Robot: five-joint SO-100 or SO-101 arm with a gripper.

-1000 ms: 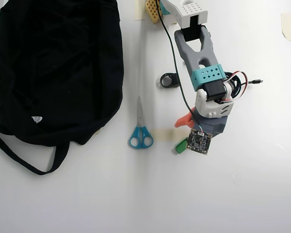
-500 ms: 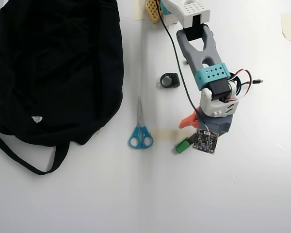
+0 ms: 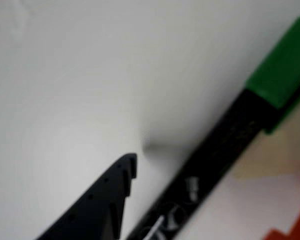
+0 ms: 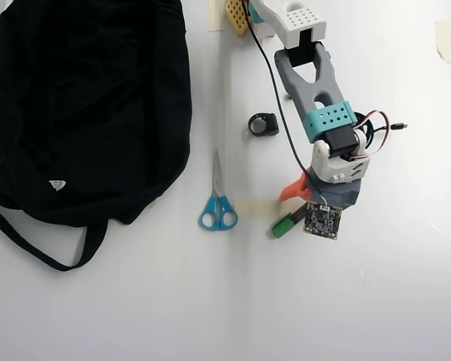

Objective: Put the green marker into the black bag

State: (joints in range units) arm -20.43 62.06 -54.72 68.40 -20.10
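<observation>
Scene: a white table [image 4: 406,301] is being viewed from overhead, with a grey and teal robot arm [image 4: 319,98] reaching down from the top edge.
Green marker [image 3: 217,155]: it is lying flat on the table directly under the arm's wrist; in the overhead view only its green cap [image 4: 283,226] and a short stretch of the black barrel are peeking out to the left of the wrist camera board.
Close-up: in the wrist view the black barrel with white markings is running diagonally, the green cap at the upper right.
Gripper [image 3: 210,220]: its jaws are standing apart around the marker – the dark finger [image 3: 97,205] on one side of the barrel, an orange finger edge [image 3: 295,225] on the other – and neither is pressing on it (as far as the blur lets me judge).
Black bag [image 4: 83,105]: it is lying well apart from the marker, at the upper left of the overhead view, with the blue-handled scissors [image 4: 217,199] between them.
Handling: the marker is probably light, rigid and smooth – so it is likely to roll or slip if pinched off-centre.
Where to hold: mid-barrel, across its width, looks best, keeping it balanced.
</observation>
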